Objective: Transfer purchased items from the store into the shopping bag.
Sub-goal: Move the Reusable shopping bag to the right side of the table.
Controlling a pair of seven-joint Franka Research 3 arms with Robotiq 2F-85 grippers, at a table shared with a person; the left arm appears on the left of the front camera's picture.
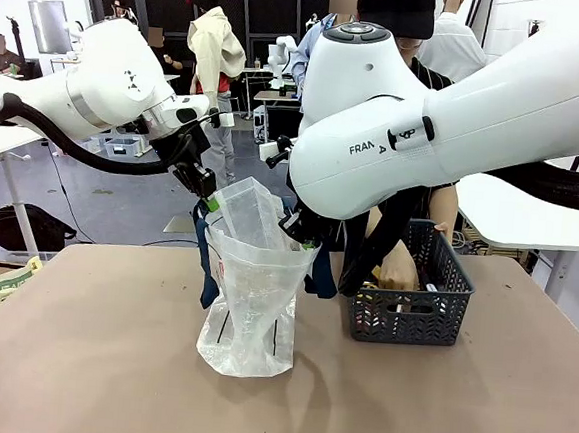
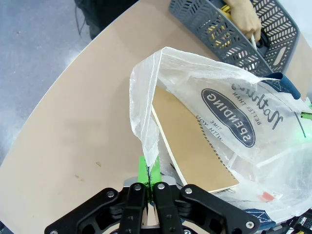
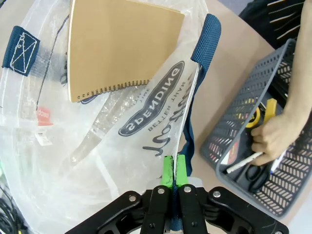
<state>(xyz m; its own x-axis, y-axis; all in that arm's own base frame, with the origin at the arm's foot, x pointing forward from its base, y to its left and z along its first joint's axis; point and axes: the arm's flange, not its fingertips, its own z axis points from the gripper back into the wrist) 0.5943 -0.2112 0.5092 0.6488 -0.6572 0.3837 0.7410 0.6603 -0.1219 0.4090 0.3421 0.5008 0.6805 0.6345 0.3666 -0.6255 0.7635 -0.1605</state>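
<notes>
The shopping bag (image 1: 250,304) stands on the desk (image 1: 78,360) nearest the robot with a notebook (image 3: 117,44) inside. Its mouth is held apart by the left end effector (image 2: 148,170) and right end effector (image 3: 173,170), each pinched fully shut on the rim. The thin film could slip free and collapse the opening if something drops hard against it; farther off, a person's hand (image 3: 273,139) rummages in the basket (image 1: 412,321), where the items (image 3: 258,117) include black-handled scissors.

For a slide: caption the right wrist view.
Right gripper pinches the rim of the shopping bag while a person's hand reaches into the basket.
</notes>
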